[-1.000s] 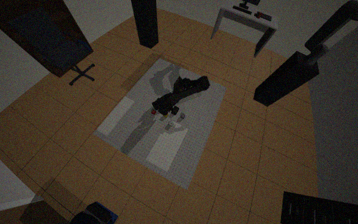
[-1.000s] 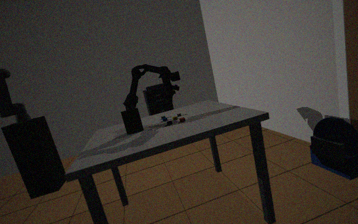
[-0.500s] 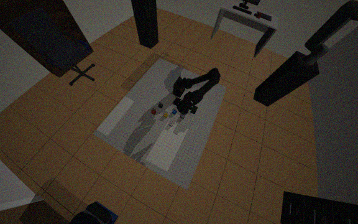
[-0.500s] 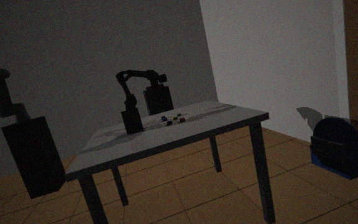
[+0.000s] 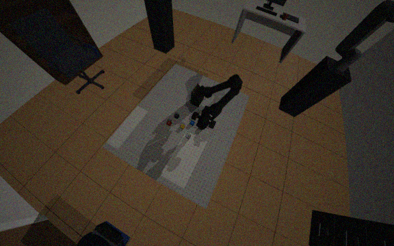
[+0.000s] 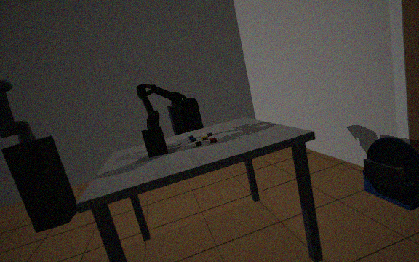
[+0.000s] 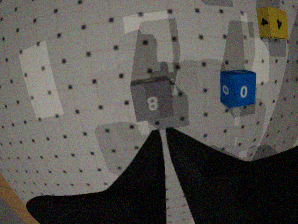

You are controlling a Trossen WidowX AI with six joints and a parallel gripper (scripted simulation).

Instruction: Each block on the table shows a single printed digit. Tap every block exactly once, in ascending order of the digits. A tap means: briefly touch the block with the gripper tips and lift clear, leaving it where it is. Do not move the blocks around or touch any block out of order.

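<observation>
My gripper (image 7: pixel 162 135) (image 5: pixel 201 128) is shut and empty, its tips just short of the grey block in the wrist view. The grey block (image 7: pixel 152 102) shows an 8. To its right is a blue block (image 7: pixel 238 89) (image 5: pixel 192 122) (image 6: pixel 192 138) with a 0. A yellow block (image 7: pixel 272 23) (image 5: pixel 182 126) (image 6: pixel 205 137) with a 4 is at the wrist view's upper right. A red block (image 5: pixel 169 123) (image 6: pixel 213 140), a black block (image 5: pixel 176 115) (image 6: pixel 198 144) and a whitish block (image 5: pixel 188 136) (image 6: pixel 209 135) show in the top and exterior views, their digits unreadable there. The grey block is hidden in the top view.
The blocks stand on a pale dotted table (image 5: pixel 214 178) (image 6: pixel 122 182), crossed by arm shadows. The arm's dark base (image 6: pixel 155 142) stands on the table. A large dark box (image 6: pixel 185 116) is behind the table. The light is dim and the pictures are grainy.
</observation>
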